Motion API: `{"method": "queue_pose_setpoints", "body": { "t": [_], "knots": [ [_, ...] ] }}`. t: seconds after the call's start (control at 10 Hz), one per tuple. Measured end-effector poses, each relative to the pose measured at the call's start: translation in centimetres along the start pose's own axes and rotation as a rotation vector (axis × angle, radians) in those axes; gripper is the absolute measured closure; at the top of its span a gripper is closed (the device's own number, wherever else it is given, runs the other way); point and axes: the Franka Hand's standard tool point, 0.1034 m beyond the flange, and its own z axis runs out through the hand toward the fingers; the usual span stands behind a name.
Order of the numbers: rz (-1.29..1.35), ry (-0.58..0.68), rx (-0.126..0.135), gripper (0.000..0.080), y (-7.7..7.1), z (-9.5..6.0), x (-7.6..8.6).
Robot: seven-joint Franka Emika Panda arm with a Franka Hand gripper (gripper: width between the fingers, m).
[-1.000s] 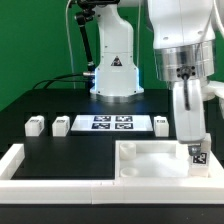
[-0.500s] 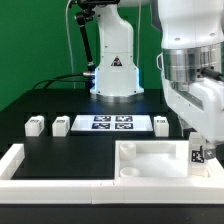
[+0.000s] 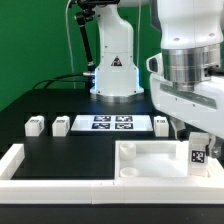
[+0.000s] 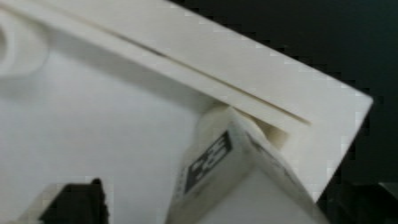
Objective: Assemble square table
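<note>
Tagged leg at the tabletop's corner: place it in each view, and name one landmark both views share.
Exterior view: leg upright at the tabletop corner on the exterior view's right, beneath the arm.
Wrist view: leg close up, tag showing, beside the raised rim.
Shared landmark: the tabletop's raised rim.

The arm (image 3: 190,35) was glossy white with rounded housings and a ribbed grey metal band (image 3: 190,68) at its wrist. Its white base (image 3: 115,86) bore a black triangle sticker (image 3: 116,62), and black cables (image 3: 73,40) ran beside it.
</note>
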Motion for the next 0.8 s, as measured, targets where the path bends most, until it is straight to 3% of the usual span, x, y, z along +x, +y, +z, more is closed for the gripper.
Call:
{"method": "queue_pose_setpoints", "body": {
  "t": [0.2, 0.4, 0.5, 0.6, 0.7, 0.8],
  "knots": [
    [-0.202, 0.021, -0.007, 0.015, -0.6, 0.01, -0.4],
    [-0.198, 0.02, -0.007, 0.015, -0.54, 0.05, -0.34],
    [-0.198, 0.02, -0.007, 0.027, -0.53, 0.06, -0.33],
    [-0.198, 0.02, -0.007, 0.0462, -0.52, 0.06, -0.32],
    [-0.198, 0.02, -0.007, 0.0462, -0.52, 0.06, -0.32],
    [-0.198, 0.02, -0.007, 0.051, -0.52, 0.06, -0.32]
  ]
}}
